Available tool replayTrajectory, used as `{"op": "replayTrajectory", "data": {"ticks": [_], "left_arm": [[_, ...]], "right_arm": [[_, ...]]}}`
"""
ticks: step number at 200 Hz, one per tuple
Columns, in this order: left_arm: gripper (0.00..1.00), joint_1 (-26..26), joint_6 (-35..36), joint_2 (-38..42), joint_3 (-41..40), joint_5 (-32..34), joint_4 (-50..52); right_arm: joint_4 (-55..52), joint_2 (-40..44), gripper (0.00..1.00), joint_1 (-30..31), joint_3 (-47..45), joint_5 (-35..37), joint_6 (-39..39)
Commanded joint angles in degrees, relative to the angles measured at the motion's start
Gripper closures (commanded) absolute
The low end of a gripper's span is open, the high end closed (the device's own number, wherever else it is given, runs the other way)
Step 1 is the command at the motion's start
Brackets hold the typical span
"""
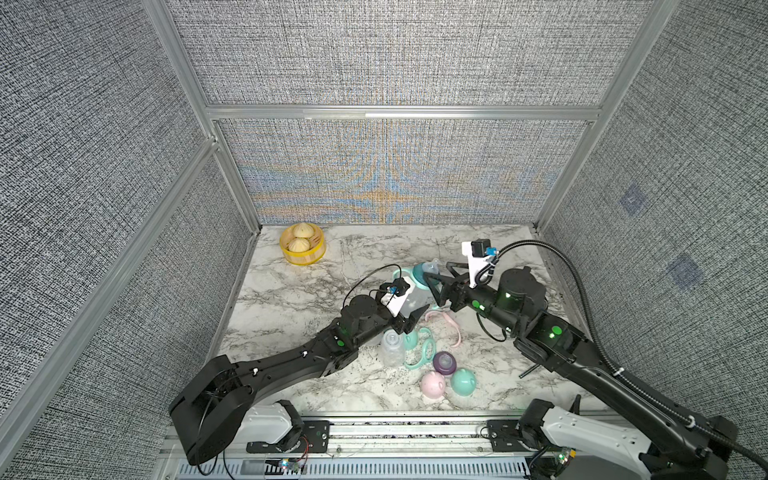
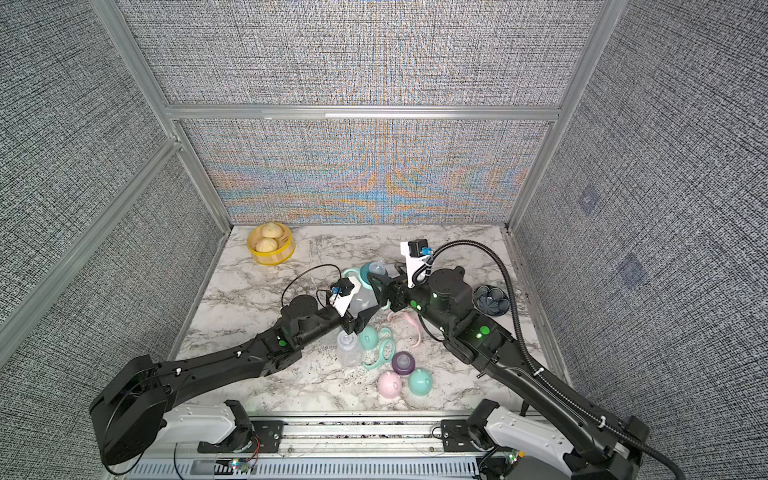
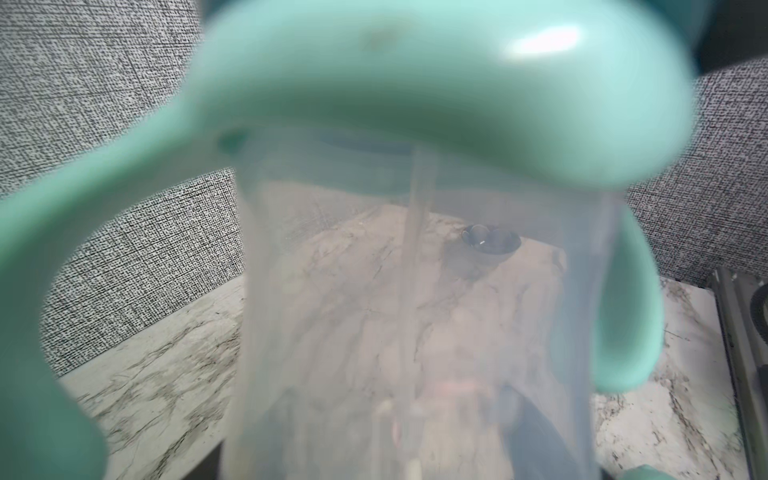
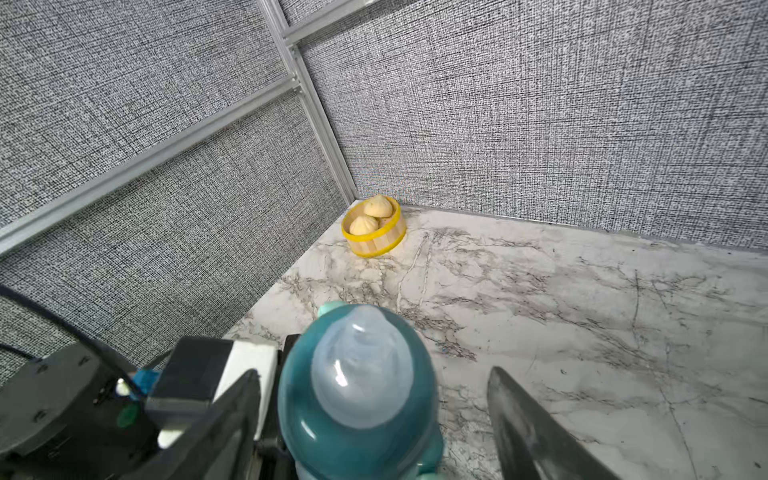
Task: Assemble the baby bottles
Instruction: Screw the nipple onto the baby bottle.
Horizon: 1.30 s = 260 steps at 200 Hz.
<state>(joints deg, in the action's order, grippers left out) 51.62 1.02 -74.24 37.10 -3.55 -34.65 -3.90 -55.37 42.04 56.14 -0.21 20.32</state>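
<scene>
Grey woven-cloth walls in a silver metal frame close in a white counter veined in grey like marble. Over its middle is the held bottle, a clear cylinder tilted with its top toward the back wall. It carries a glossy teal collar, a cloudy rounded nipple and a smooth mint handle whose loops curve down both sides.

The left arm stretches low from the near left. The left gripper has its jaws clamped on the held bottle's clear body. The right arm comes from the near right with its elbow raised. The right gripper has its jaws apart on either side of the teal collar, one finger just beside it and the other clear of it.

Nearer the front than the held bottle are a second clear bottle standing upright, a loose mint looped handle, a thin pink handle, a purple collar, and two eared dome caps, pink and mint. Well beyond the held bottle, in the far left corner, a yellow slatted basket holds pleated buns. A dark petal-patterned bowl sits to the held bottle's right.
</scene>
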Motion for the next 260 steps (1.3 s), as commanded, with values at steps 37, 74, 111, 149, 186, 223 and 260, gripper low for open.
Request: {"op": "replayTrajectory", "data": {"ticks": [37, 74, 111, 149, 186, 223, 260], "left_arm": [[1.00, -0.17, -1.16, -0.55, 2.08, -8.53, -0.59], [1.00, -0.73, -3.42, -1.43, 2.45, -12.99, -1.90], [1.00, -0.80, -4.59, -1.88, 1.85, -14.03, -3.68], [1.00, -0.96, -5.41, -2.22, 1.61, -14.23, -4.79], [0.53, -1.16, -5.98, -2.93, 1.58, -12.60, -4.37], [0.00, -1.73, -6.46, -3.63, 2.85, -8.20, 0.34], [0.00, -3.25, -6.73, -3.18, 4.44, -5.00, 7.63]], "right_arm": [[-2.20, 0.85, 0.11, -4.06, -0.06, -13.98, -1.50], [-0.16, -0.34, 0.11, -4.38, -1.25, -15.95, -1.77], [0.79, -1.61, 0.12, -4.50, -1.30, -16.15, -1.33], [0.94, -2.28, 0.25, -4.68, -1.72, -15.45, -0.72], [-1.43, -2.28, 0.46, -5.54, -1.17, -12.77, -0.79], [-6.05, -2.90, 0.47, -7.64, 0.33, -8.75, -3.09], [-6.61, -4.74, 0.46, -9.71, 2.22, -2.43, -7.25]]}}
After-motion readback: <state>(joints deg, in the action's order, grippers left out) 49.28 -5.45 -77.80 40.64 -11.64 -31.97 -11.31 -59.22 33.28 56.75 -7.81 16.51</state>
